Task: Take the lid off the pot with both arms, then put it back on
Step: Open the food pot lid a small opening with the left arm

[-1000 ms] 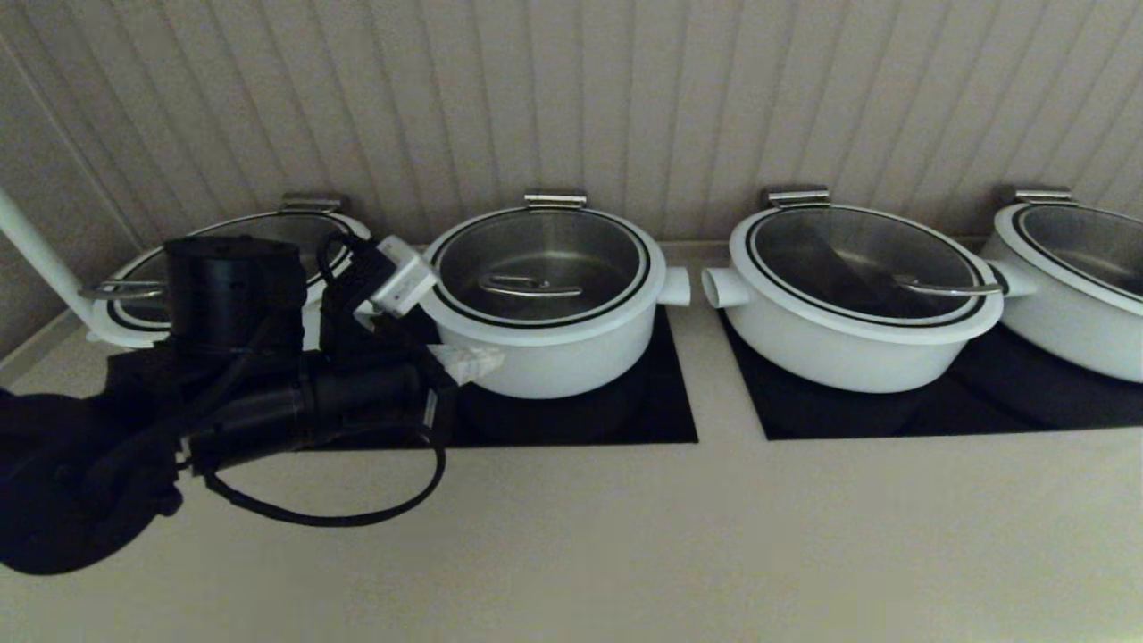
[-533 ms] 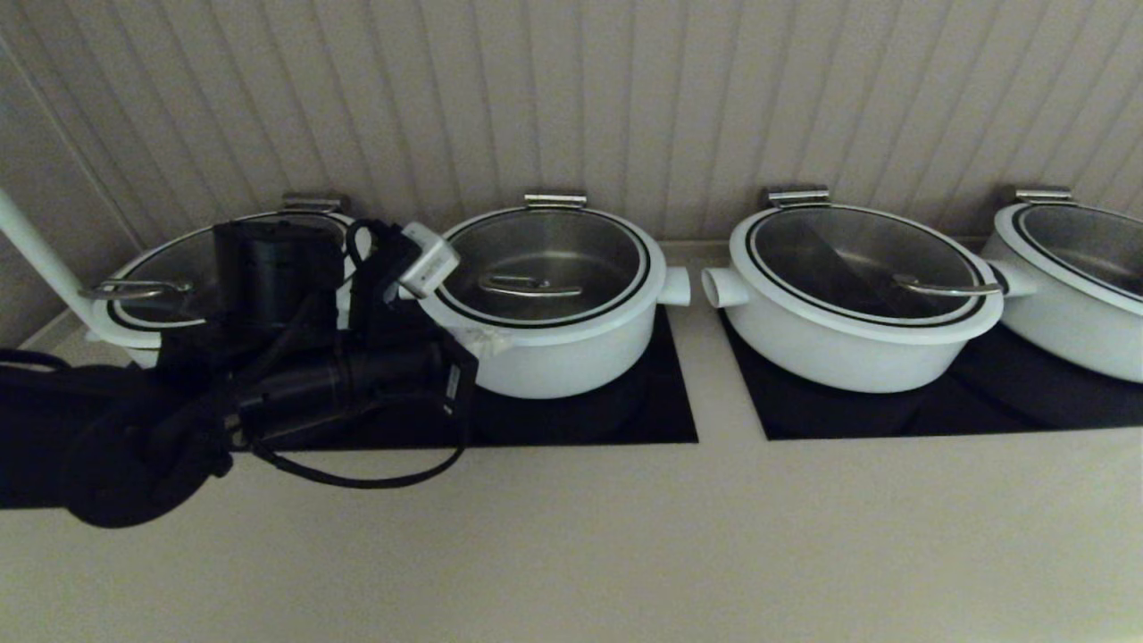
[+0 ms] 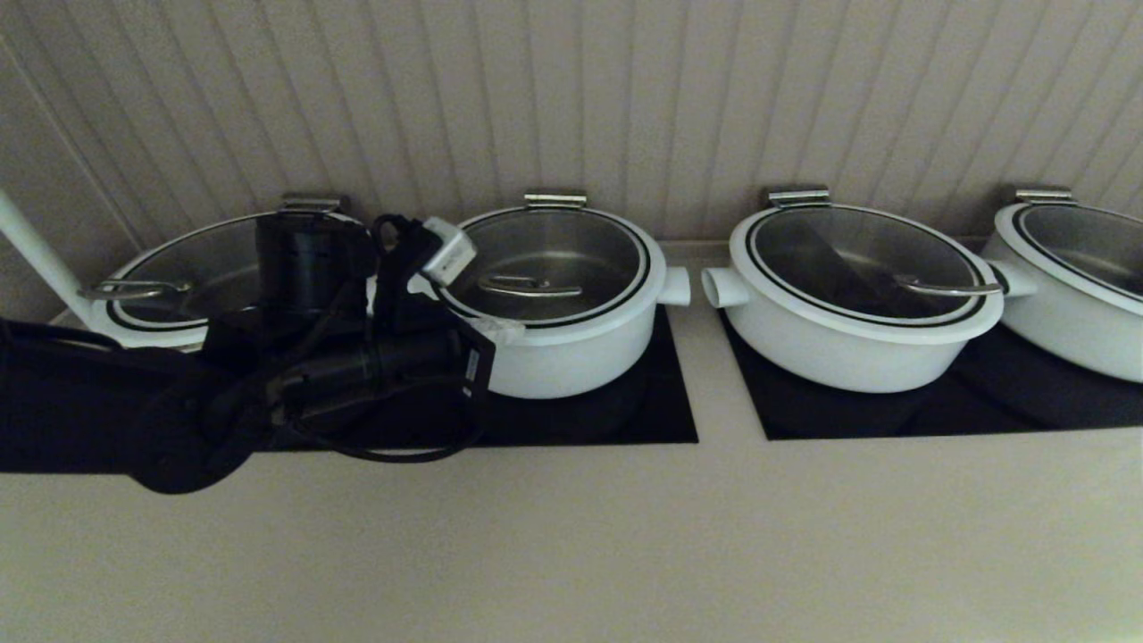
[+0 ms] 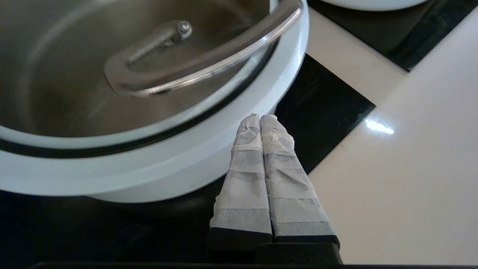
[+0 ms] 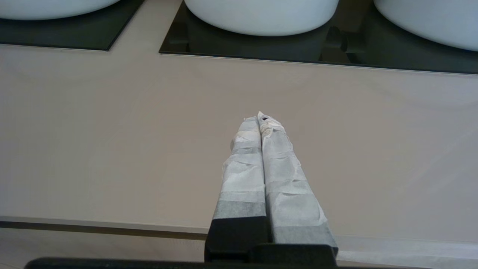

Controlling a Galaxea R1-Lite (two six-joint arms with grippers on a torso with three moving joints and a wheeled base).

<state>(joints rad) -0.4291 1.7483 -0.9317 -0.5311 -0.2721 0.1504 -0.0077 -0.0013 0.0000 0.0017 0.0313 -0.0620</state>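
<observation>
The pot (image 3: 571, 362) is the second white pot from the left, on a black panel. Its glass lid (image 3: 571, 246) sits shut on it, with the steel handle (image 3: 527, 288) near its front edge. My left gripper (image 3: 504, 329) is shut and empty, its pale fingertips against the pot's front-left rim. In the left wrist view the left gripper (image 4: 260, 118) touches the white rim of the pot (image 4: 168, 164) just below the lid (image 4: 74, 93) and its handle (image 4: 209, 63). My right gripper (image 5: 260, 116) is shut and empty over the beige counter; it does not show in the head view.
A wider lidded pot (image 3: 179, 268) stands to the left, partly behind my left arm. Two more wide pots (image 3: 848, 339) (image 3: 1072, 330) stand to the right. Black cooktop panels (image 3: 625, 420) lie under them. The beige counter (image 3: 625, 536) runs along the front, a panelled wall behind.
My left arm has moved forward and to the right, bringing its shut fingertips to the pot's front-left rim. Pots and lids have not moved.
</observation>
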